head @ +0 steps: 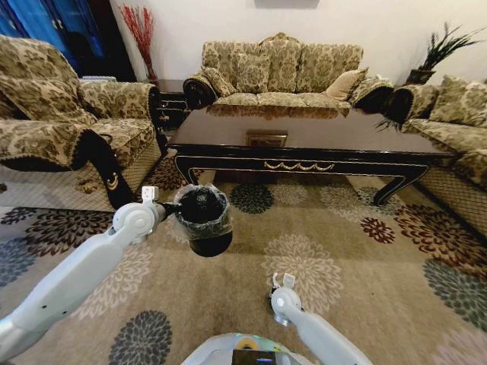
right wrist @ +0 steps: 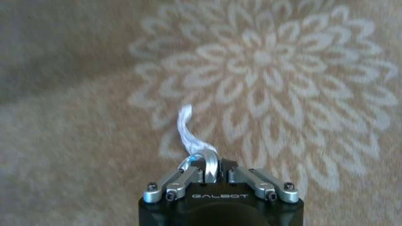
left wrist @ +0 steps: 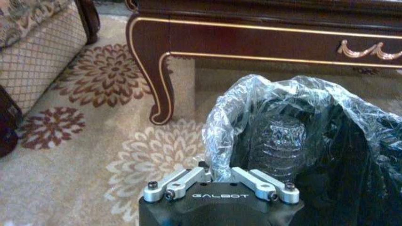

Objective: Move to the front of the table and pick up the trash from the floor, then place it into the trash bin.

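The left gripper (left wrist: 220,181), low in the centre of the left wrist view, has its jaws closed on the rim of the small round black trash bin (head: 202,220) with its thin clear plastic liner (left wrist: 232,117), and holds the bin off the carpet left of centre in the head view, in front of the long dark glossy wooden table (head: 304,137). The right gripper (right wrist: 210,169), at the lower centre of the right wrist view, has its jaws pinched nearly together on a small piece of trash (right wrist: 204,160): a silvery curved bit with a thin white crumpled strip (right wrist: 185,127) sticking out beyond the tips. In the head view this gripper (head: 283,283) hangs low in the middle, over a pale flower of the patterned carpet (head: 365,304), to the right of and below the bin.

The step in hand looks like bringing the piece over the bin mouth. To do it well, the right arm should lift above the liner's rim before crossing, since the loose plastic stands up unevenly and could catch the strip. The jaws should part only once the piece is squarely over the dark opening, while the left arm holds the bin level.

The piece looks light and flimsy, so it may cling to the liner. Inside the bin the left wrist view shows something dark and ribbed, which I cannot identify.
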